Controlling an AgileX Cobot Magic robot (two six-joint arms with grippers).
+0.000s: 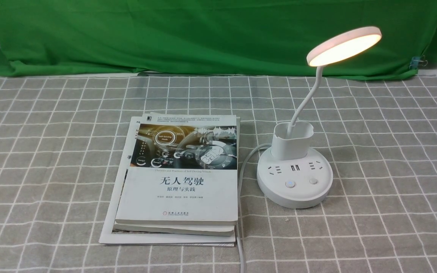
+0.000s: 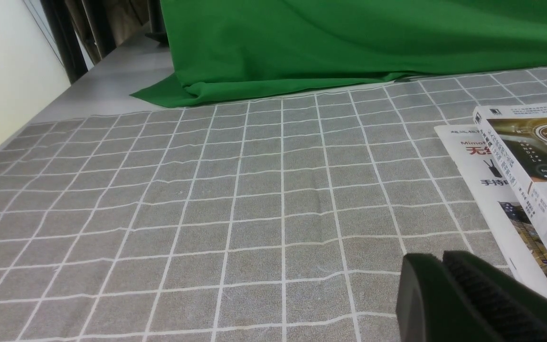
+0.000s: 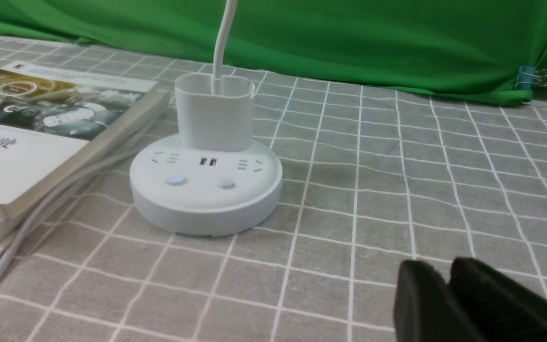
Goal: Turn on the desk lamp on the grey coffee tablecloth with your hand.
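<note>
The white desk lamp [image 1: 295, 172] stands on the grey coffee tablecloth [image 1: 393, 151], right of centre. Its round disc head [image 1: 343, 45] glows warm white on a thin bent neck. The round base carries a pen-holder cup [image 1: 292, 142], sockets and two buttons; the left button [image 1: 289, 184] shows a small light. The base also shows in the right wrist view [image 3: 205, 185], where the left button [image 3: 175, 179] glows blue. My right gripper [image 3: 444, 268] is part open and empty, low over the cloth, apart from the base. My left gripper [image 2: 439, 259] is shut and empty beside the books. No arm shows in the front view.
A stack of books [image 1: 178, 178] lies left of the lamp, also in the left wrist view [image 2: 525, 175]. The lamp's white cable [image 1: 241, 182] runs between books and base toward the front edge. A green cloth [image 1: 203, 34] hangs at the back, with a clip [image 1: 417, 60] at its right.
</note>
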